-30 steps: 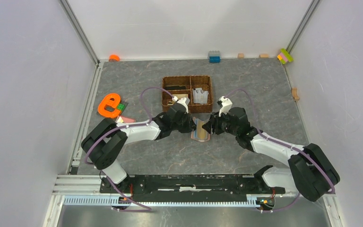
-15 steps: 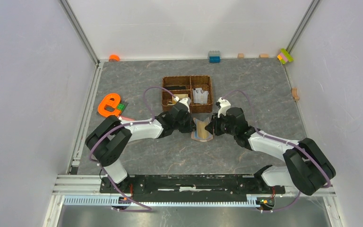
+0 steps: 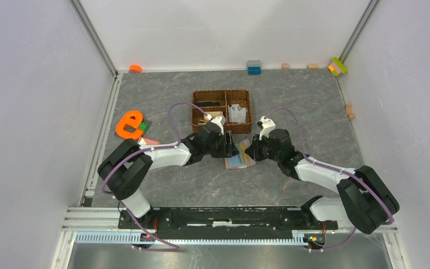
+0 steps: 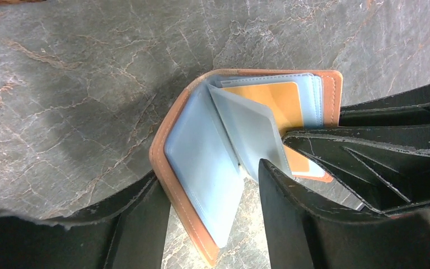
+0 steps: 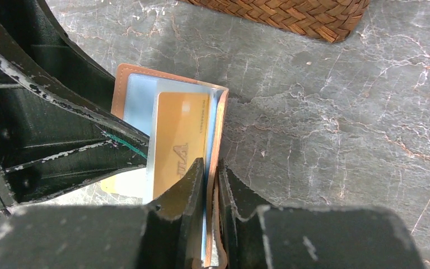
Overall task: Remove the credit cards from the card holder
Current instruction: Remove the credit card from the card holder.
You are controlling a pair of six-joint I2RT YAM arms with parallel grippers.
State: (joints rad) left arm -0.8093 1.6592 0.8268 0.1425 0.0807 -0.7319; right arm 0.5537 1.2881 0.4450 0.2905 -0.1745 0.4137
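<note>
Holder lies open on the desk, gold card still pocketed, none visibly out; my left fingers apart astride one flap, my right fingers clamped on the other edge.

Bright, even, diffuse light from overhead in all three views; the top view is sharp edge to edge, with pale walls running bright and only faint soft shadows under the arms on the grey table. In the left wrist view a broad soft shadow lies on the stone beside the card holder, whose blue sleeves are crisp, while the left gripper goes dark and slightly soft up close. In the right wrist view the gold card carries a mild sheen, the basket weave is sharp, and the right gripper is underexposed and blurred at the bottom.
</note>
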